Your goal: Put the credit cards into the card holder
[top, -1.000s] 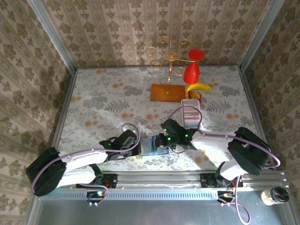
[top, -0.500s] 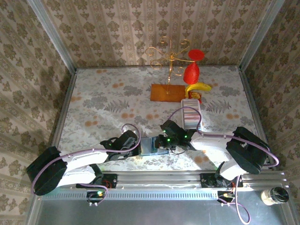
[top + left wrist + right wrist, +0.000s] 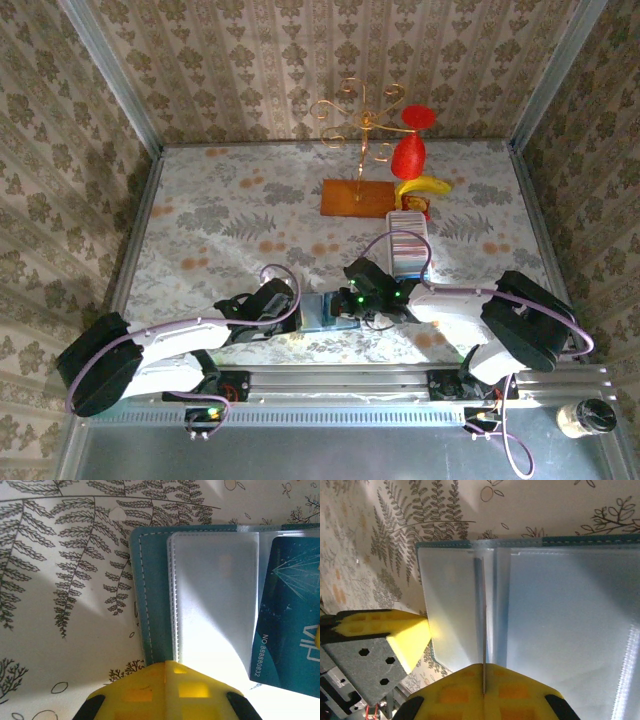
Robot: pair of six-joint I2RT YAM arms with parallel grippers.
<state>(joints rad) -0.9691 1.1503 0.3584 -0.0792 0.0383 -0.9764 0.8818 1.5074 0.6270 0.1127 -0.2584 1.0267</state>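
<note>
While our left gripper (image 3: 166, 672) pinches the edge of the card holder (image 3: 150, 590), we've got the right gripper (image 3: 483, 674) clamped on a teal credit card (image 3: 290, 615) above the clear sleeves (image 3: 215, 595).

Both arms stretch low and inward, wrists nearly meeting, the left gripper (image 3: 300, 312) clamped on the card holder's (image 3: 150, 595) edge and the right gripper (image 3: 345, 308) pinching a credit card (image 3: 287, 615).

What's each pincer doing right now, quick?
Left pincer: closed, clamping the edge of the card holder.
Right pincer: closed on a credit card, seen edge-on.
</note>
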